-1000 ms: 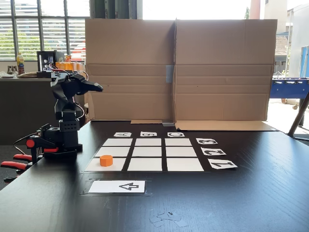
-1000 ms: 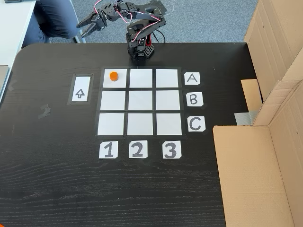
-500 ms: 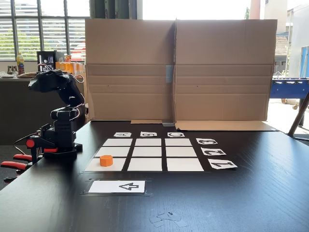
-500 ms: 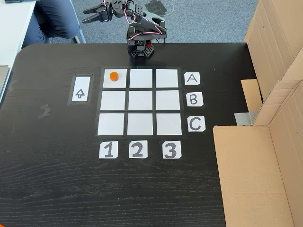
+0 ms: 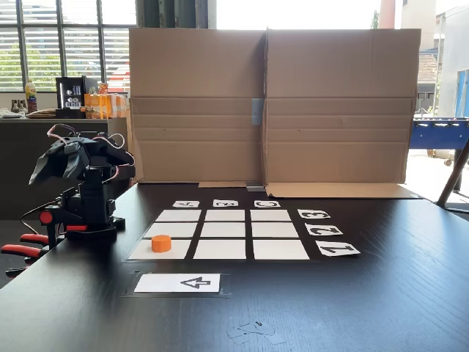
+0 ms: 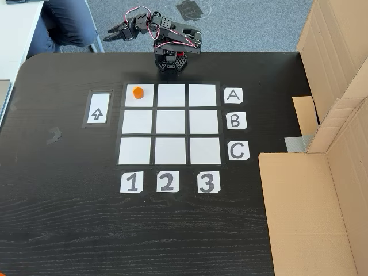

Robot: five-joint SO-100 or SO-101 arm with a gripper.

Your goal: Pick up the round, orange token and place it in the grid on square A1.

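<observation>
The orange token (image 6: 138, 92) (image 5: 161, 243) stands upright on square A1 (image 6: 146, 101) (image 5: 176, 251), the grid's corner square nearest the arm and the arrow card. The grid (image 6: 170, 122) (image 5: 225, 231) of white squares lies in the middle of the black table. My gripper (image 6: 111, 34) (image 5: 38, 171) hangs off the table's edge beside the arm's base (image 6: 169, 60), well away from the token. Its jaws are spread a little, with nothing between them. The arm is folded low over its base.
A white arrow card (image 6: 98, 109) (image 5: 178, 283) lies beside the grid's column 1. Cardboard walls (image 5: 271, 103) (image 6: 336, 75) close off one side of the table. A seated person's legs (image 6: 66, 23) are near the gripper. Red clamps (image 5: 26, 246) hold the base. Paper scraps (image 5: 253, 330) lie near the front edge.
The arm has folded back and down, swinging the gripper away from the grid and lower beside the base. The token has stayed on its square.
</observation>
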